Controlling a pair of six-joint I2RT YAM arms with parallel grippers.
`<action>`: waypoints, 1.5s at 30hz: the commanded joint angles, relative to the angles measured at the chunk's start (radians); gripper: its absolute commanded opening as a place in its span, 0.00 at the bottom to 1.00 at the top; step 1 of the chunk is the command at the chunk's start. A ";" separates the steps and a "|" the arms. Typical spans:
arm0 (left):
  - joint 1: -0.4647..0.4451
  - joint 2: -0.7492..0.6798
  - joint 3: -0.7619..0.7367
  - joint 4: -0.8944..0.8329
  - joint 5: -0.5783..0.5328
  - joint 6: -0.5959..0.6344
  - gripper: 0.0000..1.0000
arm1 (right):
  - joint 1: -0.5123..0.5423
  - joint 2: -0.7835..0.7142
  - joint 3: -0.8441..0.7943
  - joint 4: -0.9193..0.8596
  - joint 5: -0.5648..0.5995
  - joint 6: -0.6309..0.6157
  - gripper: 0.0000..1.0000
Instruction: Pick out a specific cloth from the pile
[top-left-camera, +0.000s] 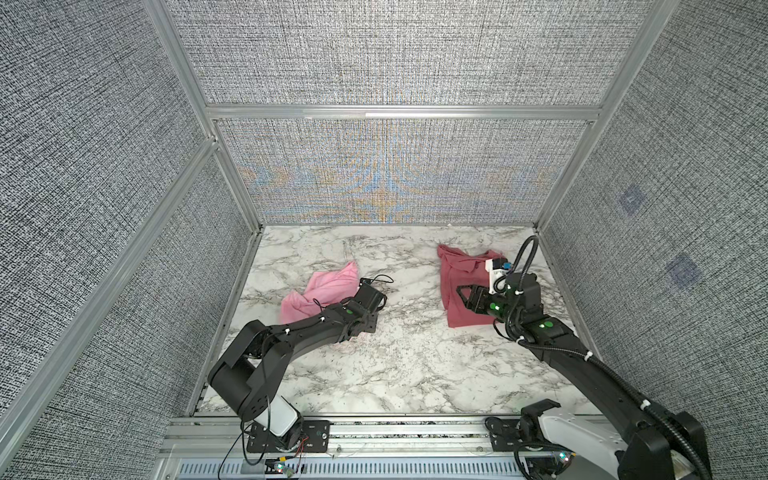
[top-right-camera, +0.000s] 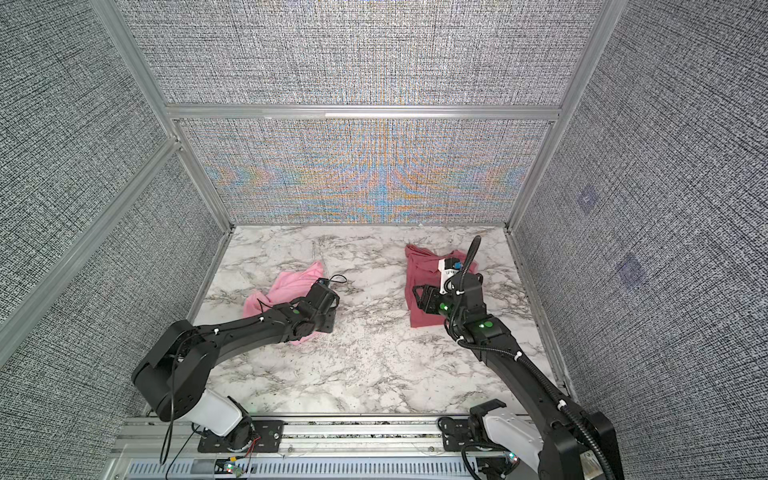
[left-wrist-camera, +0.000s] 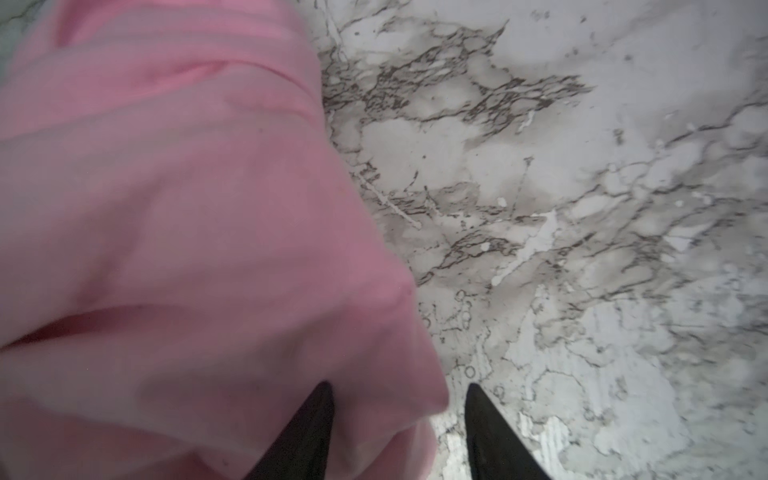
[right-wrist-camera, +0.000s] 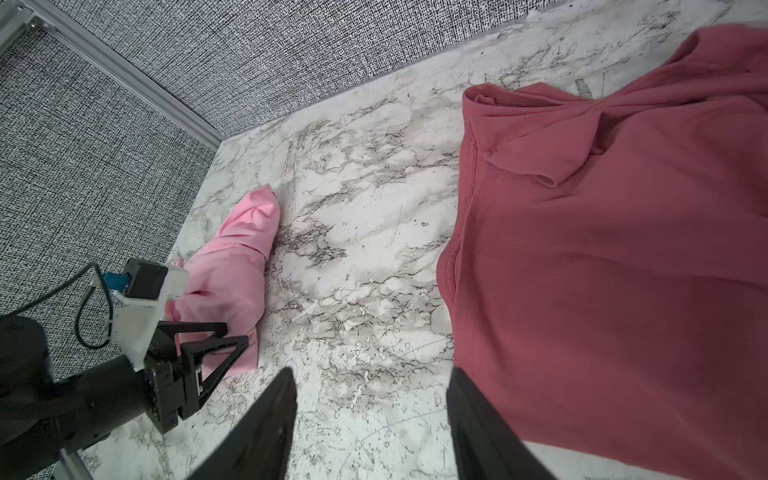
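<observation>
The pink cloth (top-left-camera: 320, 289) lies crumpled on the left of the marble surface (top-left-camera: 395, 365), well apart from the red cloth (top-left-camera: 457, 266) on the right; the left end effector (left-wrist-camera: 399, 390) is half open at the pink cloth's edge, with a fold poking into the gap, not pinched; the right end effector (right-wrist-camera: 372, 372) is open and holds nothing, at the red cloth's edge.
</observation>
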 joint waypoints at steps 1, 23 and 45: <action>0.001 0.037 0.022 -0.035 -0.097 -0.032 0.30 | 0.000 0.000 -0.002 0.023 0.000 0.001 0.60; 0.451 -0.316 0.045 0.037 0.145 0.043 0.00 | -0.002 0.025 0.000 0.055 -0.025 0.022 0.60; 0.719 0.111 0.035 0.245 0.201 -0.046 0.00 | -0.001 0.058 0.074 0.001 -0.001 -0.001 0.60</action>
